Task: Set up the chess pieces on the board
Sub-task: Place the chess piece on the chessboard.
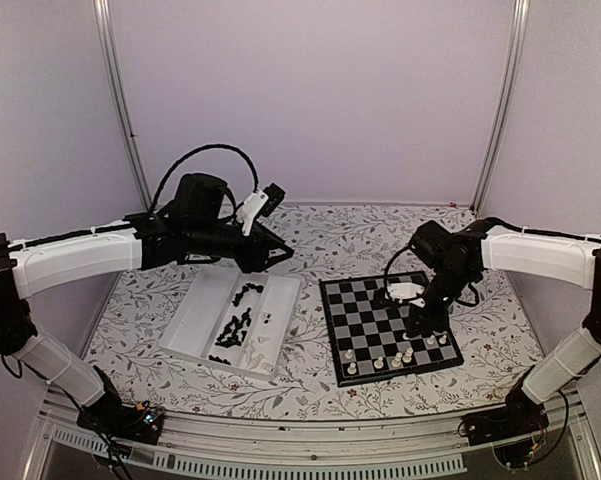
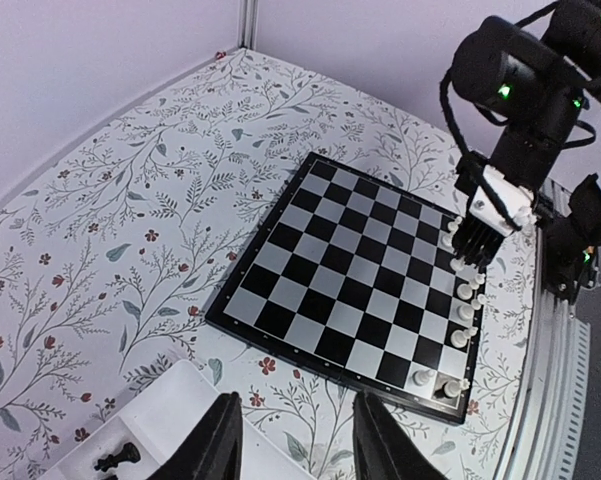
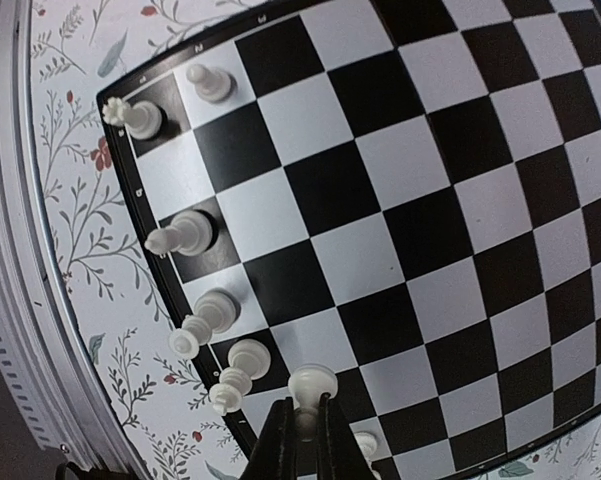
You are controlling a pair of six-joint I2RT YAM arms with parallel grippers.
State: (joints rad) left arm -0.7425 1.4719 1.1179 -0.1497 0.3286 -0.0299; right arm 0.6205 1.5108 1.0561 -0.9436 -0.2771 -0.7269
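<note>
Closest to the right wrist camera, the right gripper (image 3: 305, 415) is pinching a white piece (image 3: 312, 380) by its upper part. The two fingers are nearly together, with only this piece between them. The piece is standing upright over a square at the edge of the board (image 3: 380, 200), but I cannot tell whether its base is touching the square. Other white pieces (image 3: 185, 235) are standing along that same edge, with an empty square between some of them, and two more are sitting in the corner.

From the top camera I am seeing the board (image 1: 380, 310) lying flat on the right half of the table (image 1: 330, 235), in front of the right arm. The right gripper (image 1: 425, 322) is pointing down over the board's near right part. The white pieces (image 1: 395, 358) are standing in the rows nearest to the arm bases, and the rest of the squares are bare.

A tray (image 1: 195, 320) is lying left of the board, near it but apart. Black pieces (image 1: 238, 325) are lying loose in it. The left gripper (image 1: 270, 258) is hanging above the far end of the tray.

Through the left wrist camera, the left gripper (image 2: 292, 445) is showing its fingers (image 2: 215, 440) partly open, with nothing between them. One black piece is lying in the tray corner (image 2: 170, 400) below.
</note>
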